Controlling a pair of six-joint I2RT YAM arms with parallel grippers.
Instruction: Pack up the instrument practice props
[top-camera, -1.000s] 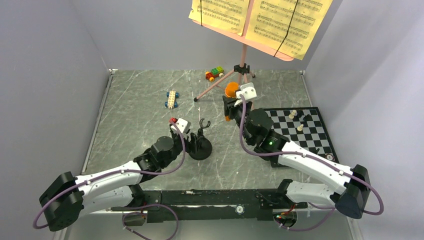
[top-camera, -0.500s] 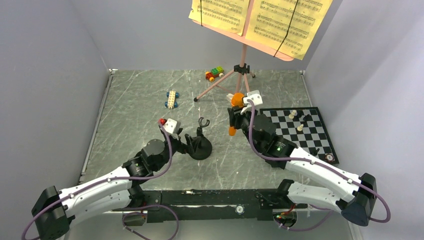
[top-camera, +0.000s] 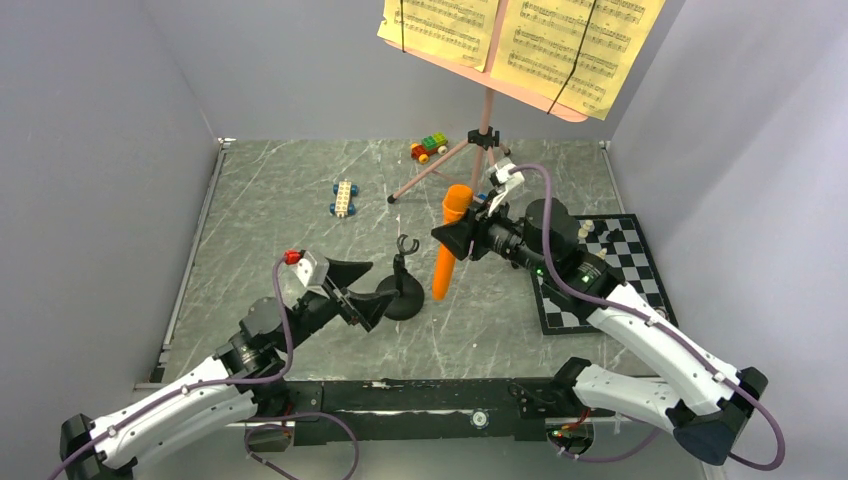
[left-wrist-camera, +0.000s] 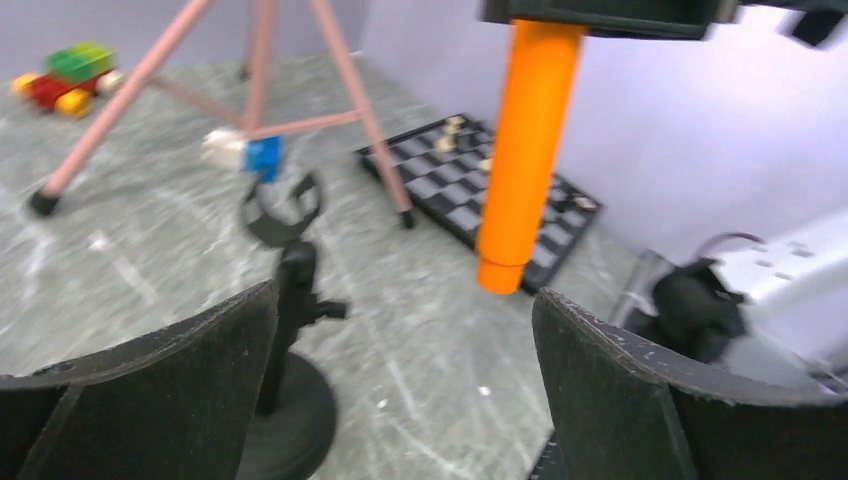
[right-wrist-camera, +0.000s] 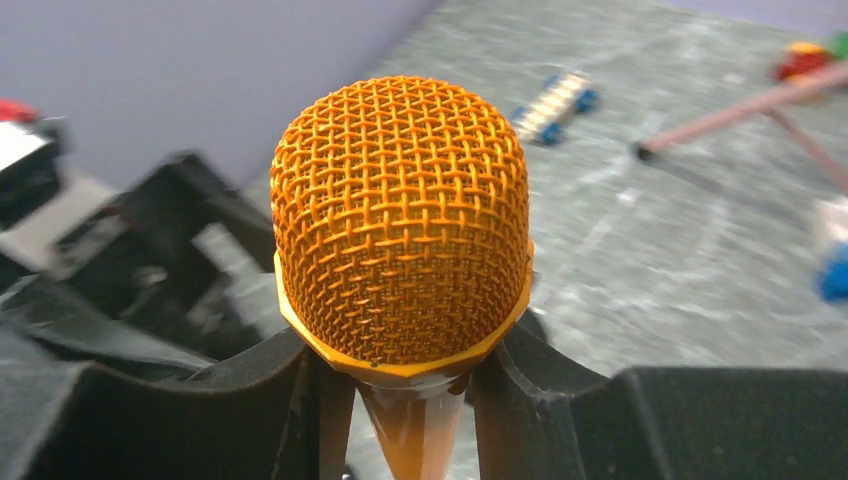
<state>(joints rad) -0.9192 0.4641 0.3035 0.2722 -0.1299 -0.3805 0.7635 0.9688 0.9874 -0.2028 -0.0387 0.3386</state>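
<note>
Mic (right-wrist-camera: 400, 220) filled the centre, orange mesh head facing camera, sharp; right gripper (right-wrist-camera: 405, 415) clamped the handle just under the head's collar, black fingers (right-wrist-camera: 560, 420) touching it on both sides; grey marble table (right-wrist-camera: 620, 240) behind was blurred; white-blue car (right-wrist-camera: 556, 100) lay further back; pink stand leg (right-wrist-camera: 745, 108) slanted at upper right; red-green car (right-wrist-camera: 812, 55) sat in top right corner; blurred black shapes (right-wrist-camera: 150, 240) at left; wall (right-wrist-camera: 200, 60) at upper left.

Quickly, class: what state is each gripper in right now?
Left gripper: open, holding nothing.
Right gripper: shut on the orange toy microphone.
</note>
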